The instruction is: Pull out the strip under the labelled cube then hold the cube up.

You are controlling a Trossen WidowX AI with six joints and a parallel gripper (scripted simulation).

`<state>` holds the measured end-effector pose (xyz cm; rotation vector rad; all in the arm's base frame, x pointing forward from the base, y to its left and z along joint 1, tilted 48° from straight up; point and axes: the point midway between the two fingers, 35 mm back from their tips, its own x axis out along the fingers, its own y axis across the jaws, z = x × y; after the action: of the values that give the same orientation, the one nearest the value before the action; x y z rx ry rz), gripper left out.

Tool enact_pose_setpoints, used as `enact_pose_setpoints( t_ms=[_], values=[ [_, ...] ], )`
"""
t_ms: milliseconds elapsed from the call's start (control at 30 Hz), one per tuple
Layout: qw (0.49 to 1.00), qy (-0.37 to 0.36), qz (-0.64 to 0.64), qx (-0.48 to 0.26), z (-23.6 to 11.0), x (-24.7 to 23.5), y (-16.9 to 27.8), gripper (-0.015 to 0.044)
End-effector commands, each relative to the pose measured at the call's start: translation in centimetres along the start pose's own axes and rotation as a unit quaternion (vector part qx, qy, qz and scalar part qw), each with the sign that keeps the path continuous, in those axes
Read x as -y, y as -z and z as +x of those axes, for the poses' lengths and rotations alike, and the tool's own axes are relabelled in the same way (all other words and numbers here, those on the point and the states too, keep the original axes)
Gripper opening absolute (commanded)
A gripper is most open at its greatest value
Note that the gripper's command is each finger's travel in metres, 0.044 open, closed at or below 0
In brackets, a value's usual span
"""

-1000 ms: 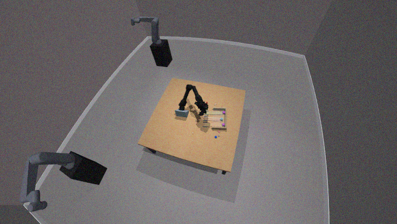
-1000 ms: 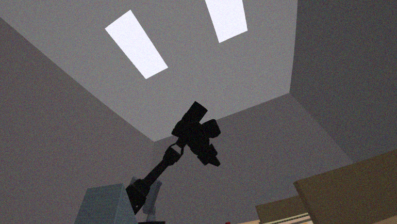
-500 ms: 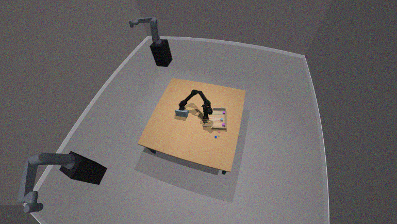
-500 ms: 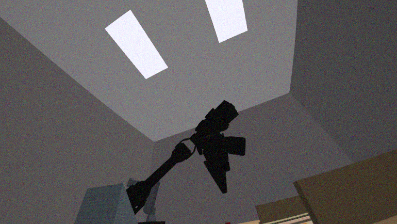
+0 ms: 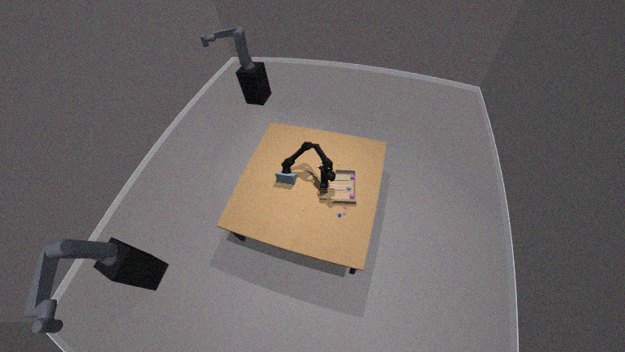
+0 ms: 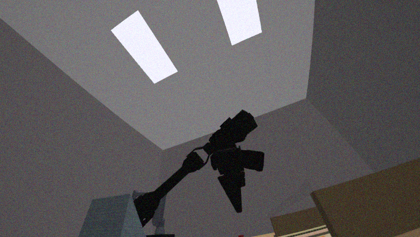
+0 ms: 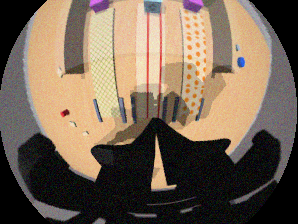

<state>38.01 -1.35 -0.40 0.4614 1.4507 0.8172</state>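
While shut and empty, claw point(image 7: 157, 135) above red-lined strip point(image 7: 153, 56), labelled cube point(image 7: 153, 2) atop.

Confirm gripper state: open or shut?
Shut, on nothing. In the wrist view the gripper fingers meet at their tips above the near end of the red-lined strip, with nothing visible between them.

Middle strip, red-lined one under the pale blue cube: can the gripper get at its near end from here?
Probably yes. The gripper is shut on nothing, pointing at the near end of the middle strip, with nothing between them. The neighbouring strips lie close on both sides, and it must reopen first.
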Motion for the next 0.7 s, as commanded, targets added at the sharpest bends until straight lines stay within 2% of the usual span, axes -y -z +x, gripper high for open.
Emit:
enact_pose_setpoints(
  t_ms=[0, 667],
  values=[
    [1.0, -0.002, 0.001, -0.003, 1.0, -0.2, 0.0, 0.0],
    [1.0, -0.003, 0.001, -0.003, 4.3, -0.5, 0.0, 0.0]
  ],
)
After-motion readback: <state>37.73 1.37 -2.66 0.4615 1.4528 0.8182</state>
